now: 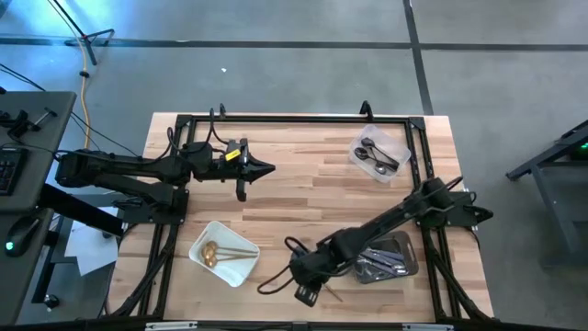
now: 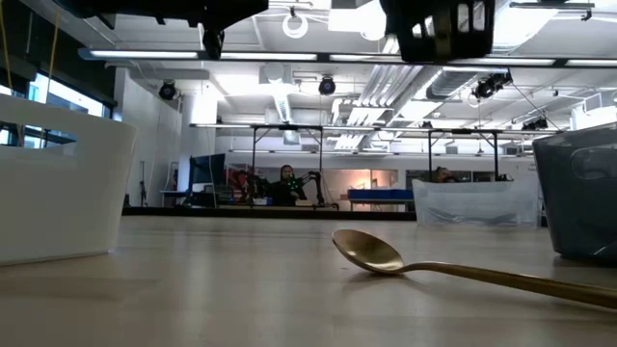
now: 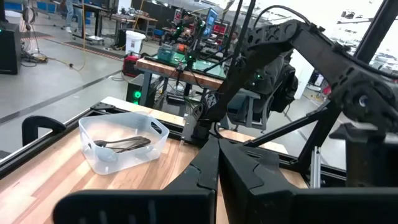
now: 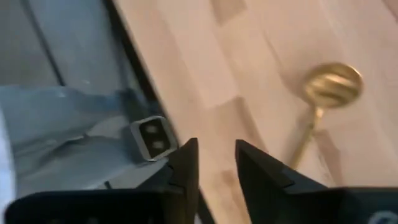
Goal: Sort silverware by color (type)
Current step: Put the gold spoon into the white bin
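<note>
1. Because the gold spoon (image 4: pixel 325 93) lies loose on the table (image 1: pixel 312 175) near the front edge, your next grasp depends on its lie: in the right wrist view it sits ahead of the right hand (image 4: pixel 216 163) and off to one side, not between the fingers.
2. Its handle runs back toward that hand, its bowl points away.
3. The right hand's fingers stand slightly apart, holding nothing.
4. The right arm is much nearer; the left hand (image 1: pixel 262 169), fingers together, waits well apart at the back left.
5. The white tray (image 1: pixel 241 272) already holding gold pieces sits just left of the right hand.
</note>
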Robot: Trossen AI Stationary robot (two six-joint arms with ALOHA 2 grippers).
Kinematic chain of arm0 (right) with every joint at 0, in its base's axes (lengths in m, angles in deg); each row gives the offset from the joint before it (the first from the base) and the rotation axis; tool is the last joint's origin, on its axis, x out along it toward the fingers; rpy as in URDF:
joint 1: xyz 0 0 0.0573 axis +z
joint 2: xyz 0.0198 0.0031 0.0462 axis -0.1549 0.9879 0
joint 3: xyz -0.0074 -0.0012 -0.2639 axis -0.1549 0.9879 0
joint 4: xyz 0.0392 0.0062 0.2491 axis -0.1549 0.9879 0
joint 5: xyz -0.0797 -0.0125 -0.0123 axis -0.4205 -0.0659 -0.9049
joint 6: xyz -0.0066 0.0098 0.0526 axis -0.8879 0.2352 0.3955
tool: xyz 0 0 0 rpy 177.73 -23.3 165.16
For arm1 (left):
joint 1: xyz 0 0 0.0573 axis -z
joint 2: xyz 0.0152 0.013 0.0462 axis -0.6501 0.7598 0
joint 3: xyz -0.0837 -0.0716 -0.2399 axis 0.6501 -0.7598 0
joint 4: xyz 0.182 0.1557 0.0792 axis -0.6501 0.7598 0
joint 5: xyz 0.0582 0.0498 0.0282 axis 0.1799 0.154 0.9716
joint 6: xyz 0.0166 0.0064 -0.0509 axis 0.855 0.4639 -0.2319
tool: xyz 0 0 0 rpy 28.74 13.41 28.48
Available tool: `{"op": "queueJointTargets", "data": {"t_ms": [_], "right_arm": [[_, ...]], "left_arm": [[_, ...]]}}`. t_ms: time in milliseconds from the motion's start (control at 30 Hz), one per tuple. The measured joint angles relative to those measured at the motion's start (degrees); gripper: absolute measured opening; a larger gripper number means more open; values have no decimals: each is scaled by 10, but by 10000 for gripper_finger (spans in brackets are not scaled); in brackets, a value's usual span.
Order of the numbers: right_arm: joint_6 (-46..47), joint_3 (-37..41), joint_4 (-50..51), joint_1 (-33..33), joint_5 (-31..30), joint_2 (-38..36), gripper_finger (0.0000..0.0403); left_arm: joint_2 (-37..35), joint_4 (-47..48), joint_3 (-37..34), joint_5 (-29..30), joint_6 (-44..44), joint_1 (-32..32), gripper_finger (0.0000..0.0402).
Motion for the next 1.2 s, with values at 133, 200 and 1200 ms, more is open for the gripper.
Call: {"op": "queueJointTargets", "data": {"t_ms": [133, 200, 1200], "right_arm": [[33, -20, 70, -1, -5, 32, 115], [56, -30, 101, -1, -7, 49, 118], [114, -40, 133, -4, -65, 136, 101]], "left_arm": [[0, 2, 0, 0, 0, 0, 0], [0, 2, 0, 0, -1, 0, 0], [0, 38, 0, 0, 0, 0, 0]]}}
